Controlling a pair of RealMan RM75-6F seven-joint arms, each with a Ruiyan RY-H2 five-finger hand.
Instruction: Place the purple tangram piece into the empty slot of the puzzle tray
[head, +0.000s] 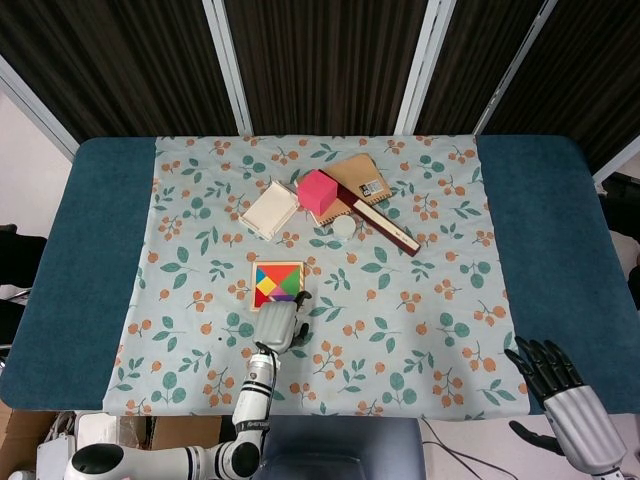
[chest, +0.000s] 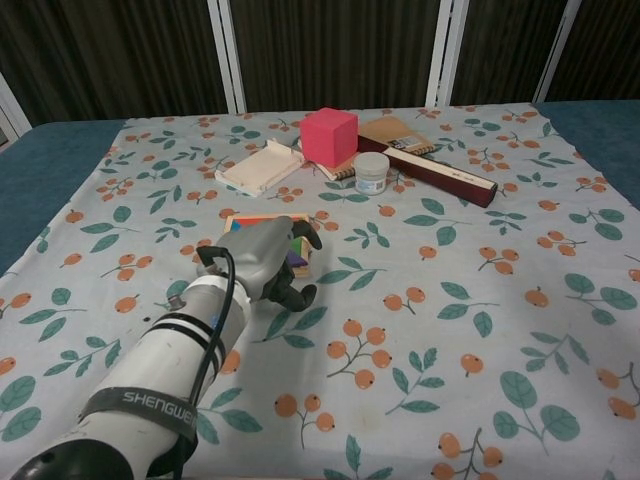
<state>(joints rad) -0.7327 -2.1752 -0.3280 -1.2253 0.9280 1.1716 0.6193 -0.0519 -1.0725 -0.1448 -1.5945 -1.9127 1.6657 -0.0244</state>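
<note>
the left hand (chest: 262, 258) hung over the near right corner of the puzzle tray (head: 277, 283) on the floral-clothed worktop (head: 420, 300), fingers (chest: 300, 292) curled downward; whether they pinched anything could not be told. the purple tangram piece (chest: 297, 259) showed at the tray's near edge, seemingly in its slot, so the task looked nearly done, with release left. the right hand (head: 560, 390) waited far off, fingers spread.

Two cameras on the robot, one high, one low.

The head view looks steeply down over the whole table (head: 90, 250) from the near edge. The chest view sits lower and nearer, looking across the flowered cloth (chest: 450, 300) toward the curtains (chest: 330, 50). Both share the cloth's middle.
</note>
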